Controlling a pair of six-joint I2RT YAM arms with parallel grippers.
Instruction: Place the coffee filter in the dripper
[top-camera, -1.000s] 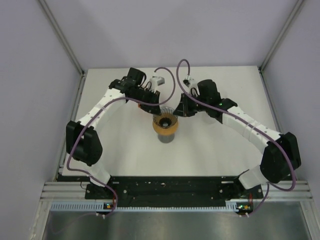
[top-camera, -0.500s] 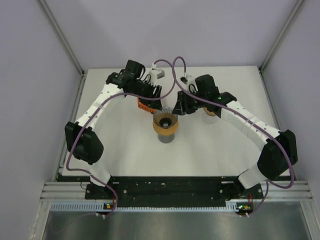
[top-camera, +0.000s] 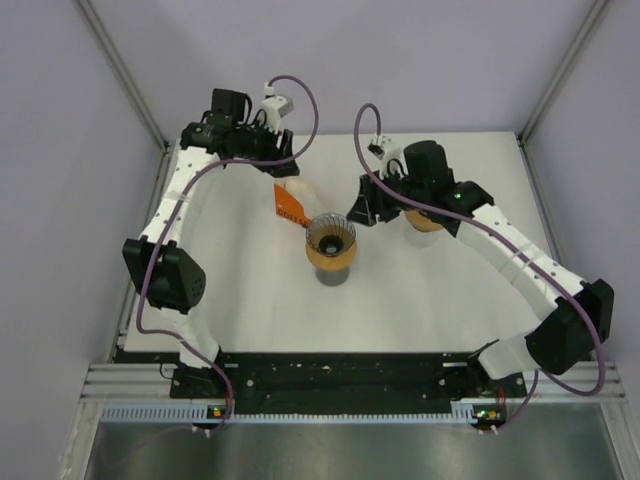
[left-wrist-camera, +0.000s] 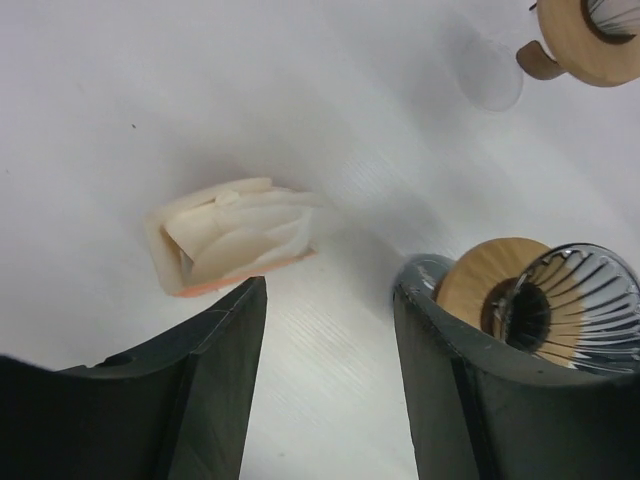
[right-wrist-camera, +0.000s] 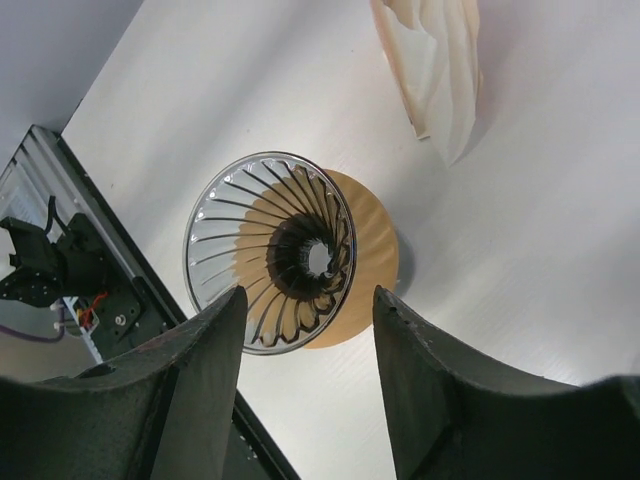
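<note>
The dripper (top-camera: 330, 243), a ribbed glass cone on a wooden collar and dark base, stands mid-table; no paper shows inside it. It also shows in the left wrist view (left-wrist-camera: 560, 300) and the right wrist view (right-wrist-camera: 290, 265). A stack of cream coffee filters in an orange-edged packet (top-camera: 290, 203) lies just behind-left of it, also seen in the left wrist view (left-wrist-camera: 235, 235) and the right wrist view (right-wrist-camera: 435, 70). My left gripper (top-camera: 280, 165) is open and empty behind the packet (left-wrist-camera: 330, 290). My right gripper (top-camera: 360, 212) is open and empty just right of the dripper (right-wrist-camera: 310, 300).
A second wooden dripper (top-camera: 425, 220) stands at the right under my right arm, also in the left wrist view (left-wrist-camera: 590, 35). A clear glass base stands under it. Metal frame rails (top-camera: 150, 110) edge the white table.
My left arm has drawn back up and to the left, away from the dripper, uncovering the orange filter packet. My right arm has risen slightly. Both grippers stay empty.
</note>
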